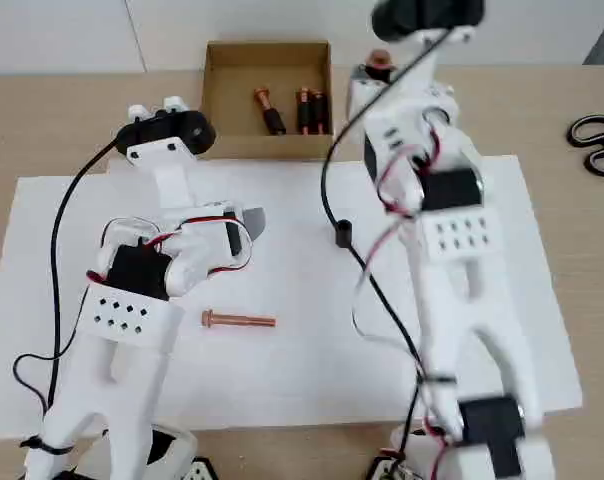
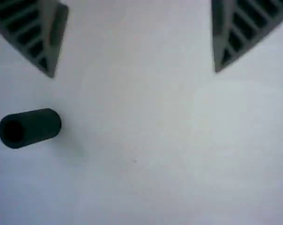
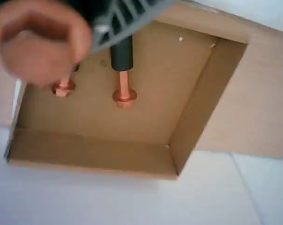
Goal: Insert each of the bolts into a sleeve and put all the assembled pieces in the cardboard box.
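The held bolt (image 1: pixel 379 58), copper head up, sits pinched in the right gripper (image 1: pixel 376 74) just beside the cardboard box (image 1: pixel 267 150), near its right wall. A black sleeve covers its shank, and the position suggests that dropping it into the box is the step in hand. Inside the box lie three assembled pieces (image 1: pixel 269 110), bolts wearing black sleeves, side by side on the floor, so that share of the work looks done. Out on the white sheet (image 1: pixel 282 390) one loose bolt (image 1: pixel 239 320) lies flat and one loose sleeve (image 2: pixel 30 128) stands on its end, well apart, not yet mated. The left gripper (image 2: pixel 132 70) hangs over the sheet with jaws spread wide and nothing between them, the sleeve just off to one side, likely its next pick. Scissors (image 1: pixel 597 140) lie on the bare table (image 1: pixel 42 120), far right
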`<act>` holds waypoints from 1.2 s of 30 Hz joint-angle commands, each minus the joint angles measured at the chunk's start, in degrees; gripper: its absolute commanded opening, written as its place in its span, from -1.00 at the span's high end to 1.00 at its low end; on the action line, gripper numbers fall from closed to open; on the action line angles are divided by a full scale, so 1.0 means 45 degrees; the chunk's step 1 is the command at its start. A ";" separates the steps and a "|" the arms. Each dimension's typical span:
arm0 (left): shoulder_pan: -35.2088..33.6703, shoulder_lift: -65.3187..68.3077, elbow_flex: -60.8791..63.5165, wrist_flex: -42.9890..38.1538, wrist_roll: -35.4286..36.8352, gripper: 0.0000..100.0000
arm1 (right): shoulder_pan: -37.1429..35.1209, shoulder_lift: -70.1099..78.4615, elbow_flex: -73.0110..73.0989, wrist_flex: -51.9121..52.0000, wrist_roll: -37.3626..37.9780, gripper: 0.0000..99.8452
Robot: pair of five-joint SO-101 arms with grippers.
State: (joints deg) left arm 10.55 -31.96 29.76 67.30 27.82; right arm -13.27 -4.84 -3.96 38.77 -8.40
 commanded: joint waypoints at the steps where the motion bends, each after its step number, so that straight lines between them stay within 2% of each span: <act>1: -0.0059 -0.0117 -0.0479 0.0254 0.0020 0.58 | -0.0166 0.2979 -0.2930 0.0049 0.0137 1.00; 16: 0.0000 -0.0098 -0.0147 0.0410 0.0020 0.58 | -0.0752 1.1595 -1.0979 -0.0010 0.0156 1.00; 20: 0.0039 -0.0098 -0.0147 0.0410 0.0020 0.58 | -0.1084 1.3314 -1.2737 0.0029 0.0860 1.00; 25: 0.0039 -0.0098 -0.0127 0.0410 0.0020 0.58 | -0.1104 1.4779 -1.3929 0.0029 0.0957 0.99; 30: 0.0039 -0.0059 -0.0127 0.0410 0.0020 0.58 | -0.1026 1.5580 -1.4242 0.0029 0.0957 0.78; 36: 0.0059 -0.0059 -0.0127 0.0410 0.0020 0.58 | -0.1026 1.6166 -1.4222 -0.0225 0.0957 0.76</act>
State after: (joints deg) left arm 10.55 -31.96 29.76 68.79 27.82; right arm -17.85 68.31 -65.67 38.68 -4.62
